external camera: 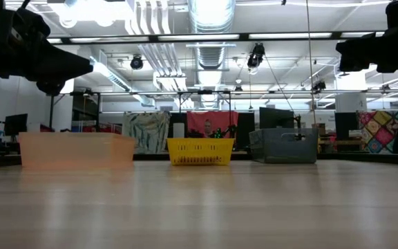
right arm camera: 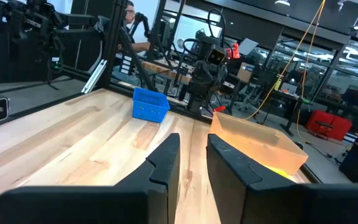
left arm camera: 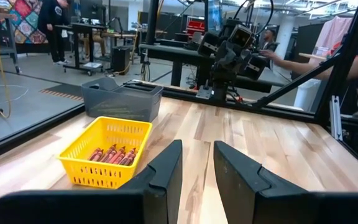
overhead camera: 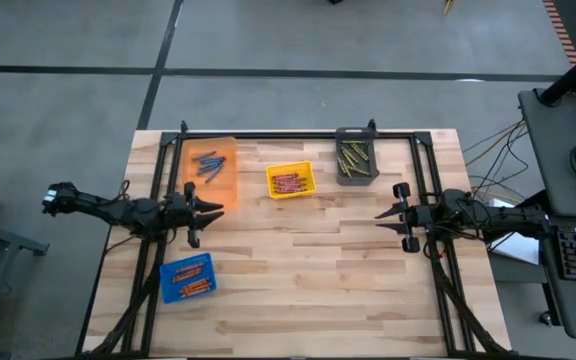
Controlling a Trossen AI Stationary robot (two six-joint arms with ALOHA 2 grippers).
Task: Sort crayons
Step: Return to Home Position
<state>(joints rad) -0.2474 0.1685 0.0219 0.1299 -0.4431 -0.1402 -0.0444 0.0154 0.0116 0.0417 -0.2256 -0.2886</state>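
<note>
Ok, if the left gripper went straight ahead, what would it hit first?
Likely nothing until the right gripper opposite; the left gripper points across the table, passing beside the yellow bin.

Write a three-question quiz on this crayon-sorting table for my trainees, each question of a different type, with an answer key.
1. True or false: the yellow bin is empty.
2. In the high view, which colour of bin stands closest to the left claw? A: grey. B: orange. C: yellow.
3. What do the left claw and the right claw hold?
Key: 1. False; it holds red crayons. 2. B, the orange bin. 3. Nothing; both are open and empty.
</note>
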